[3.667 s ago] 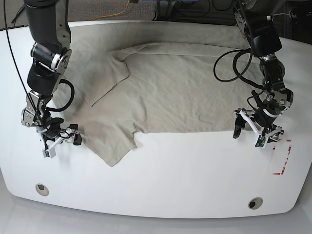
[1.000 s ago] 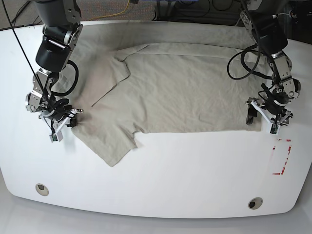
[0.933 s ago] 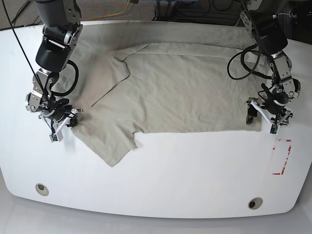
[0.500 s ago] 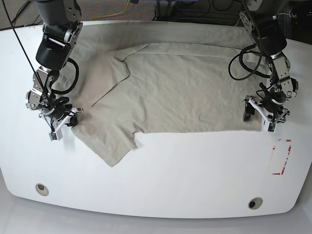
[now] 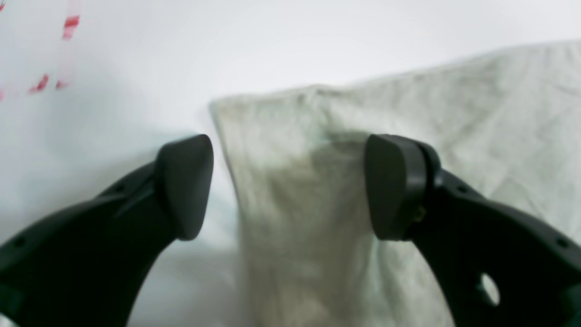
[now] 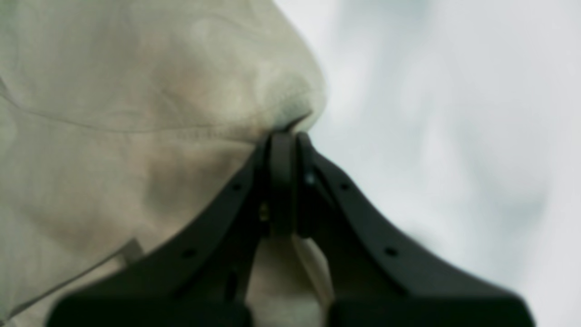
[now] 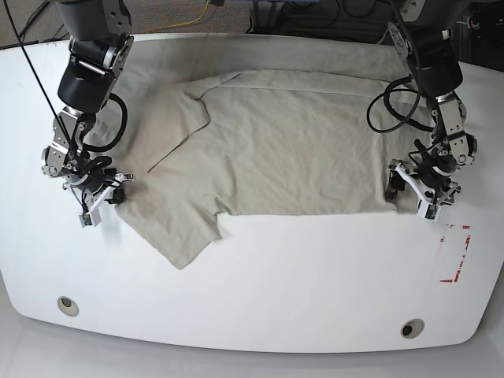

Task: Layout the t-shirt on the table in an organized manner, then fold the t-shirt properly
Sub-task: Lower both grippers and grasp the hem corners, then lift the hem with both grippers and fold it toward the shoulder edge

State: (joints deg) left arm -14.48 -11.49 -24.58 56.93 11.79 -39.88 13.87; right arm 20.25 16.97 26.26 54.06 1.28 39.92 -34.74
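The beige-grey t-shirt [image 7: 291, 150] lies spread across the far half of the white table [image 7: 276, 291], one sleeve hanging toward the front left. At the shirt's left edge my right gripper [image 7: 110, 195] is shut on the fabric; the right wrist view shows the right gripper [image 6: 283, 136] pinching a seamed fold of t-shirt [image 6: 136, 113]. My left gripper [image 7: 411, 195] stands open over the shirt's near right corner. In the left wrist view that t-shirt [image 5: 454, 113] corner lies between the wide-apart fingers of the left gripper [image 5: 289, 186].
A red tape outline [image 7: 457, 253] is marked on the table just in front of the left gripper, also visible as red tape [image 5: 41, 84]. Two grommet holes [image 7: 68, 305] [image 7: 409, 328] sit near the front edge. Cables lie beyond the far edge.
The left gripper has shifted a little left and away from the red tape, onto the shirt's corner, staying open. The right gripper has closed on the shirt's left edge.
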